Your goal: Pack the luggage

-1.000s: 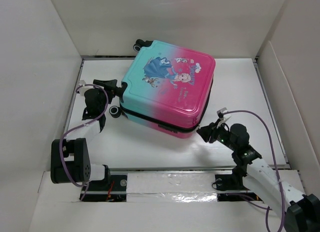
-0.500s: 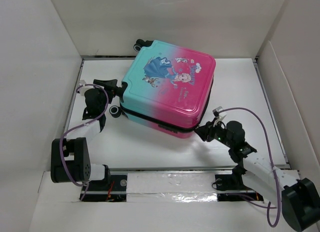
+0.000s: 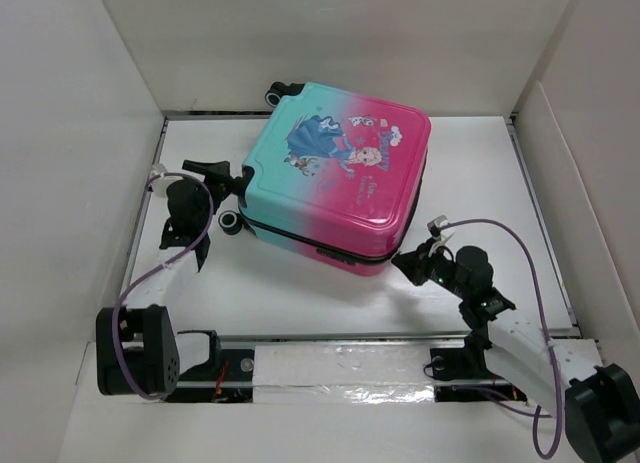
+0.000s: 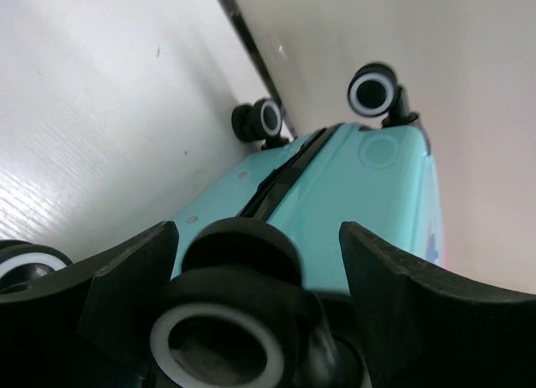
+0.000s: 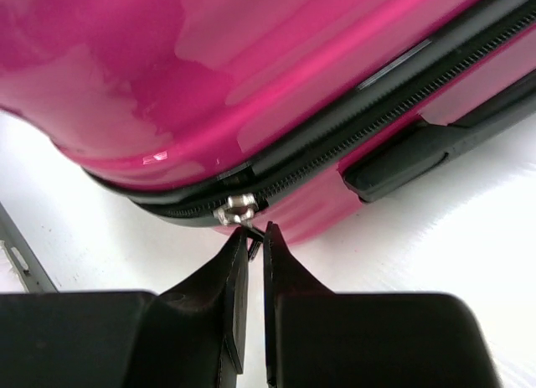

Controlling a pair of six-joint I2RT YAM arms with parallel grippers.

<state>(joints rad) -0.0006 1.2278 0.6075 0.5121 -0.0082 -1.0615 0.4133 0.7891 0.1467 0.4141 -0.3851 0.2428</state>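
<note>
The luggage (image 3: 340,173) lies flat and closed on the white table, teal at its left, pink at its right. My left gripper (image 3: 222,175) is open at the teal corner, its fingers either side of a black wheel (image 4: 226,321), with a gap on the right side. In the left wrist view the teal shell (image 4: 360,195) fills the middle behind the left gripper (image 4: 258,237). My right gripper (image 3: 398,261) is at the near pink corner. In the right wrist view the right gripper (image 5: 255,233) is shut on the metal zipper pull (image 5: 239,210) under the pink shell (image 5: 251,69).
White walls (image 3: 80,133) box the table in on the left, back and right. A second near wheel (image 3: 230,221) rests on the table by the left gripper. Two far wheels (image 4: 377,90) sit close to the back wall. A black side handle (image 5: 410,157) runs along the luggage's pink edge.
The right gripper has closed onto the zipper pull at the pink corner. The left arm has straightened along the left wall and its jaws have widened slightly round the wheel.
</note>
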